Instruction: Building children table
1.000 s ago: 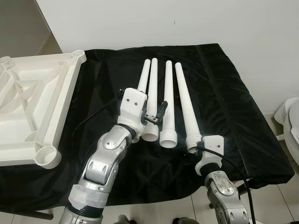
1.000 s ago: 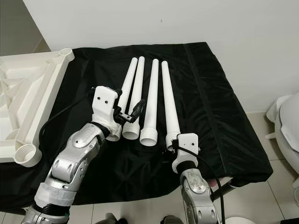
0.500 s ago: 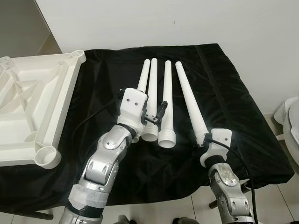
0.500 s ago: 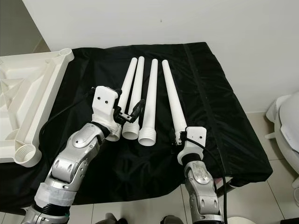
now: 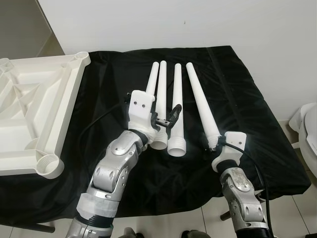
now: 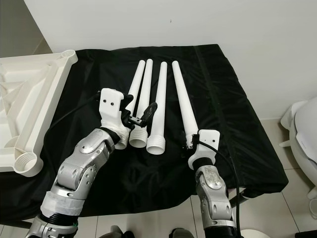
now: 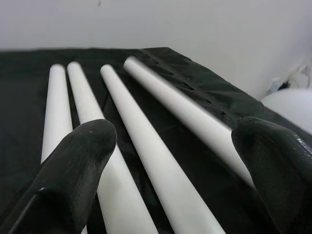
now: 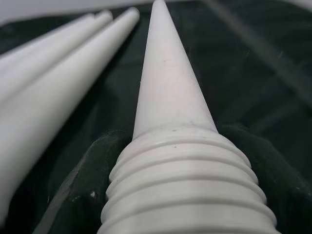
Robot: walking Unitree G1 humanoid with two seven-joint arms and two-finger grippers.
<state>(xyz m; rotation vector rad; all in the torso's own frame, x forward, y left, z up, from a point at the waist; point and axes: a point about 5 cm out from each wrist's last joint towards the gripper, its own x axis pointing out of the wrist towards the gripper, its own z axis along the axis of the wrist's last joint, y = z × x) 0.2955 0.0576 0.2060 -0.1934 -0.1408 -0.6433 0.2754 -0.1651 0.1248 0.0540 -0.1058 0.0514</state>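
Note:
Four white table legs lie side by side on a black cloth [image 5: 257, 124]. Their threaded ends point toward me. My right gripper [image 5: 214, 145] is shut on the threaded end [image 8: 185, 195] of the rightmost leg [image 5: 199, 99]. Black fingers [image 8: 80, 190] press on both sides of the thread. That leg slants away from the other three. My left gripper [image 5: 166, 118] hovers open over the near ends of the second leg [image 5: 161, 96] and third leg [image 5: 177, 96], its fingers [image 7: 80, 151] wide apart and holding nothing. The upside-down white tabletop [image 5: 34, 109] rests at the left.
A screw socket [image 5: 48, 166] sits at the tabletop's near corner. The white wall stands close behind the table. A white rounded fixture [image 5: 309, 134] stands on the tiled floor at the right. Bare cloth lies right of the legs.
My right gripper has swung the rightmost leg's threaded end to the right, away from the third leg. My left gripper has turned slightly and stays open.

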